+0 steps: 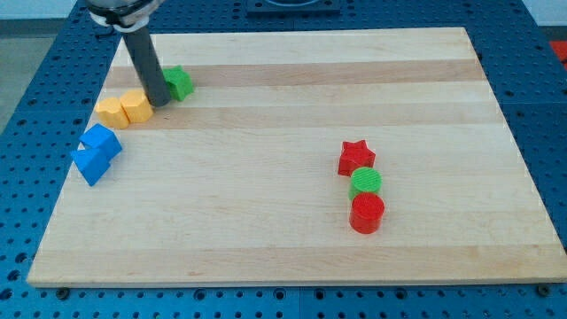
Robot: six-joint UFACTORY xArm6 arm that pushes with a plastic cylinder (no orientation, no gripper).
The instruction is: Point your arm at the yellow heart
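My tip stands at the view's upper left, between a green block on its right and two yellow blocks on its left. The nearer yellow block touches or almost touches the tip. The second yellow block lies against the first one's left side. I cannot tell which of the two is the heart. The rod rises up and left out of the view's top.
Two blue blocks lie below the yellow ones near the board's left edge. At the view's right a red star, a green cylinder and a red cylinder form a short column. The wooden board lies on a blue perforated table.
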